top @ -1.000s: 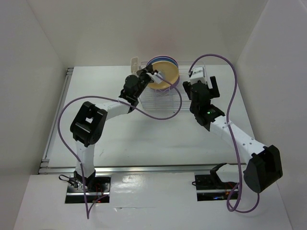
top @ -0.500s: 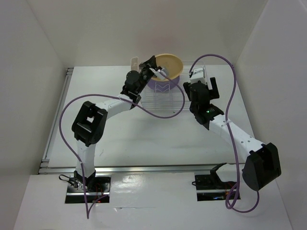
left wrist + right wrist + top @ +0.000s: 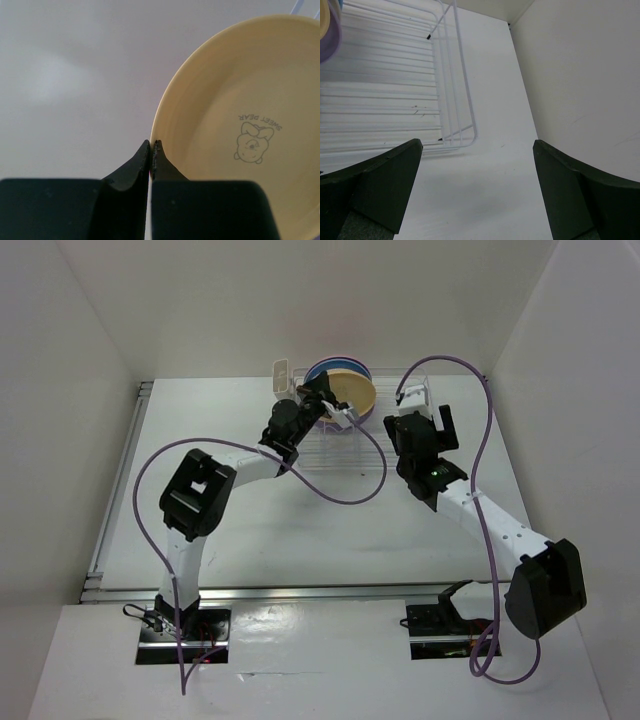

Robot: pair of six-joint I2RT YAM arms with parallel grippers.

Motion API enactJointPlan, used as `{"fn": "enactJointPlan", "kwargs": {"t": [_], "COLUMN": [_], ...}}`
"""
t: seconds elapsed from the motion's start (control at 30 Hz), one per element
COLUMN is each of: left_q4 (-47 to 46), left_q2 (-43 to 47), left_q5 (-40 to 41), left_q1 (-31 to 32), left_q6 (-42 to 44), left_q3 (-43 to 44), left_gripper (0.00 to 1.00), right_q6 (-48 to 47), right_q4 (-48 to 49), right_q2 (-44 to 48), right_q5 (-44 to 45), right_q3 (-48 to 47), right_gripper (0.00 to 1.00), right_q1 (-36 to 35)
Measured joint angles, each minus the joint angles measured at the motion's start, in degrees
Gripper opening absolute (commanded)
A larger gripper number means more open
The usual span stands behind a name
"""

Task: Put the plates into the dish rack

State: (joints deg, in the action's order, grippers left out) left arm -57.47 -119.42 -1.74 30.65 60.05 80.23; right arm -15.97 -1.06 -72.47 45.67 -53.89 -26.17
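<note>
We are looking at plain white walls [image 3: 230, 300] rising beyond and beside the jaws, enclosing a softly lit white surface [image 3: 300, 540].

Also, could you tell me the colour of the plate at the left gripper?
The plate is pale yellow with a printed cartoon, clearest in left wrist view.

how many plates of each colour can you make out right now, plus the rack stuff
orange-yellow plate: 1
blue plate: 1
purple plates: 2
dish rack: 1
cutlery cup: 1
total: 6 things, 4 of them plates; any further plates in the stack are too hidden to tell
</note>
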Motion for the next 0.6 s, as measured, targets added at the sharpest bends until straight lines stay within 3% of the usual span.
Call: {"fn": "enactJointPlan", "kwargs": {"t": [0.47,0.53,0.57,0.6], "left_q4": [-2.8,-3.0,-3.0,-3.7], "left_q2": [-3.0,-3.0,-3.0,-3.1], "left_q5": [-0.5,0.3,0.8,1.6], "left_q1": [-0.3,-0.3,-0.3,-0.3], "left_q6": [1.4,-0.2,-0.6,-0.9], "left_q3": [-1.0,-2.9,-4.1,-5.2], "left_gripper": [0.00,0.06,0.22,0.28], "right_q6": [1.5,1.8,2.1,2.4], "right_q4": [-2.9,-3.0,-3.0,-3.2], "right_q2": [-1.3,-1.4,-1.4,-1.4], "right_q5": [-0.1,-0.1,-0.1,-0.2], "right_q3": [0.0,0.0,0.0,0.0], "right_gripper": [1.00,1.00,1.00,1.00], "right_q1": [0.1,0.1,0.1,0.1]}}
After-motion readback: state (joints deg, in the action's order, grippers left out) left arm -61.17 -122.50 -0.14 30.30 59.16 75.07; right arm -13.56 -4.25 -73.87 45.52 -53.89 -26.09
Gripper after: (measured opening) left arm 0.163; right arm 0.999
